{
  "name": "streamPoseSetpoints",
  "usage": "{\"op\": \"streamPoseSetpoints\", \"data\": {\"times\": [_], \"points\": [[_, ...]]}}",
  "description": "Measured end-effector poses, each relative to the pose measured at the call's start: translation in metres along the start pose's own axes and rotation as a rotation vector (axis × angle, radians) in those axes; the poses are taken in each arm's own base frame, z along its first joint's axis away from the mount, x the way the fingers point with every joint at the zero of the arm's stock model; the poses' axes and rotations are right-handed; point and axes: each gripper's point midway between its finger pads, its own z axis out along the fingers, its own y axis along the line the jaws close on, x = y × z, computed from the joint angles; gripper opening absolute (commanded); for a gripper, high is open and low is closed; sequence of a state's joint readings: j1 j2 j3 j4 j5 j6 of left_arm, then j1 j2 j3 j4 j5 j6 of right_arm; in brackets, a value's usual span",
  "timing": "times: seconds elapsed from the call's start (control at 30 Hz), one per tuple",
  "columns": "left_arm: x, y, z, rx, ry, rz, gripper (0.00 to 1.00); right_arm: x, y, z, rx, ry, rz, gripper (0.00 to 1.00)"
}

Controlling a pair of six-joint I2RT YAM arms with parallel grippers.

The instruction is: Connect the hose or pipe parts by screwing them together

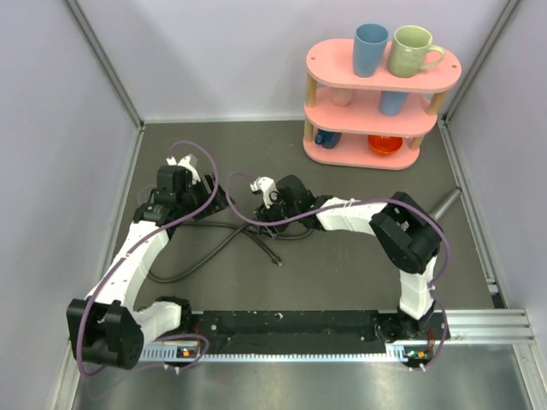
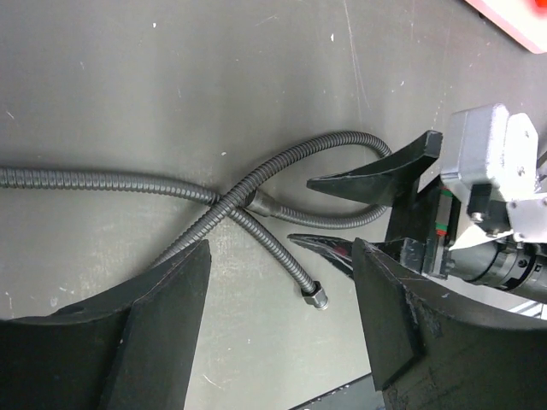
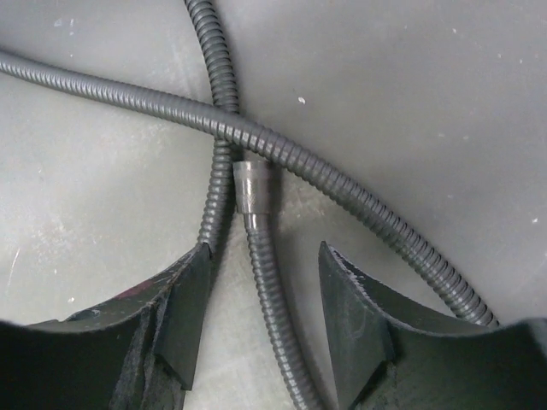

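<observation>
Left arm (image 1: 128, 256) bent forward along the left side, left gripper (image 2: 280, 248) angled down, jaws apart, right arm (image 1: 346, 218) folded inward, right gripper (image 3: 264, 249) low, jaws apart, near the left gripper

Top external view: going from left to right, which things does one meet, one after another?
In order: left end effector → right end effector → blue cup → green mug. Left out: the hose, which stretches below both end effectors, and the pink shelf, which spans both cups.
</observation>
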State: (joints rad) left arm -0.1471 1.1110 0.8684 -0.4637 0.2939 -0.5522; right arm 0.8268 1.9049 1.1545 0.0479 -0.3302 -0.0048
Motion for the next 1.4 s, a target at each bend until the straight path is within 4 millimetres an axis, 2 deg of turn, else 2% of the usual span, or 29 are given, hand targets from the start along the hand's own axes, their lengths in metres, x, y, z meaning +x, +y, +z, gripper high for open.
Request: {"op": "streamPoseSetpoints", "data": {"times": [0.13,0.23,0.3,0.37,0.47,0.53,0.63,0.73,0.8,0.93,1.07,1.17,1.4], "points": [[0.001,0.000,0.000,0.006,0.005,-0.002,0.71,-0.001,0.002,0.005,0.024,-0.004,-0.007,0.47],[0.003,-0.001,0.000,0.014,0.013,-0.002,0.72,0.001,-0.017,-0.001,0.161,0.014,0.080,0.53],[0.005,-0.001,0.000,0.018,0.019,-0.003,0.72,0.003,-0.040,-0.021,0.278,0.028,0.191,0.56],[0.008,0.000,0.000,0.019,0.024,-0.001,0.72,0.001,-0.069,-0.054,0.390,-0.005,0.298,0.59],[0.008,-0.001,-0.002,0.025,0.021,0.002,0.72,0.006,-0.132,-0.144,0.640,-0.104,0.494,0.66],[0.007,-0.004,-0.004,0.038,0.015,0.008,0.72,0.017,-0.171,-0.206,0.824,-0.168,0.600,0.76],[0.007,-0.009,-0.005,0.063,0.014,0.013,0.72,0.045,-0.213,-0.280,1.062,-0.203,0.725,0.86],[0.008,-0.012,-0.005,0.083,0.025,0.013,0.72,0.084,-0.242,-0.331,1.243,-0.190,0.853,0.86],[0.009,-0.013,-0.006,0.091,0.029,0.014,0.72,0.111,-0.254,-0.356,1.335,-0.167,0.939,0.86],[0.011,-0.015,-0.006,0.103,0.035,0.014,0.72,0.161,-0.278,-0.384,1.450,-0.092,1.106,0.86],[0.012,-0.015,-0.008,0.109,0.029,0.018,0.72,0.192,-0.291,-0.389,1.479,-0.033,1.216,0.85],[0.011,-0.017,-0.010,0.114,0.023,0.020,0.72,0.205,-0.300,-0.390,1.482,-0.015,1.268,0.84],[0.011,-0.019,-0.011,0.127,0.024,0.023,0.71,0.219,-0.318,-0.401,1.484,-0.037,1.356,0.76]]}}
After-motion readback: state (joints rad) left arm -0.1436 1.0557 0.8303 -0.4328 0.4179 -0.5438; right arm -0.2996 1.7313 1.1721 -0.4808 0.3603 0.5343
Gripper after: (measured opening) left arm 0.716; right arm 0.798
